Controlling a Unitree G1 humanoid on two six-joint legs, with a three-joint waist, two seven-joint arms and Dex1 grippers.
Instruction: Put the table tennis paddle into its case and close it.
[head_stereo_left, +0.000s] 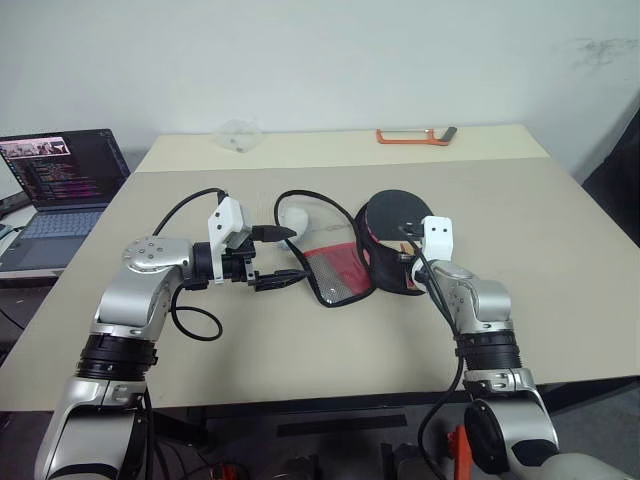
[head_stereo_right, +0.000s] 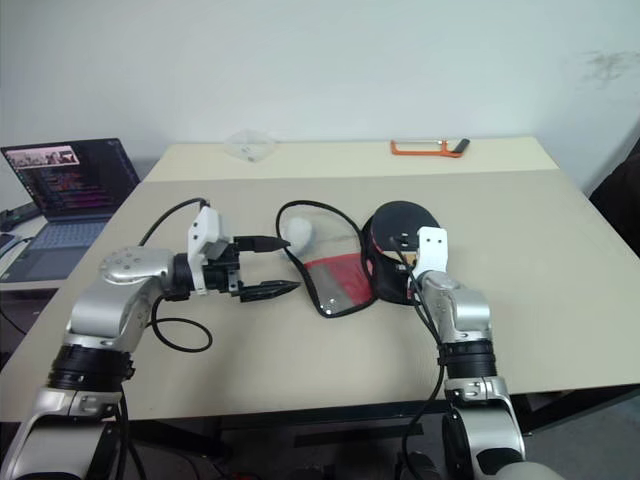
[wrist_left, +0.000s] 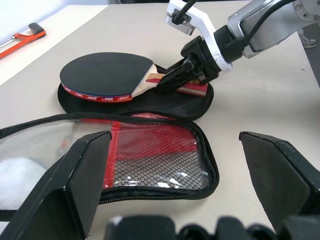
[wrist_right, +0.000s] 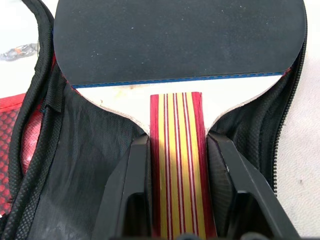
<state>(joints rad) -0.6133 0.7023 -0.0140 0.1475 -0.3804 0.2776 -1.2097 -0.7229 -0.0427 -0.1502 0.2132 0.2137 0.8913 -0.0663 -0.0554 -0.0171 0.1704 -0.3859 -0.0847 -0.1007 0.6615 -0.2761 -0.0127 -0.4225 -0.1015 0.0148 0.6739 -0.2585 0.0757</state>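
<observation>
The case (head_stereo_left: 335, 272) lies unzipped and spread flat at the table's middle, its red mesh flap (wrist_left: 150, 150) toward my left. The table tennis paddle (head_stereo_left: 395, 212) rests on the case's black right half (wrist_right: 85, 165), black rubber face up, handle (wrist_right: 176, 165) pointing toward me. My right gripper (wrist_right: 175, 145) is shut on that striped wooden handle, one finger pressed against each side. My left gripper (head_stereo_left: 285, 255) hovers open just left of the mesh flap, nothing between its fingers (wrist_left: 82, 170).
A white soft lump (head_stereo_left: 297, 217) sits under the case's clear flap. An open laptop (head_stereo_left: 60, 180) stands off the table's left edge. An orange-handled tool (head_stereo_left: 412, 137) and a clear plastic piece (head_stereo_left: 238, 135) lie at the far edge.
</observation>
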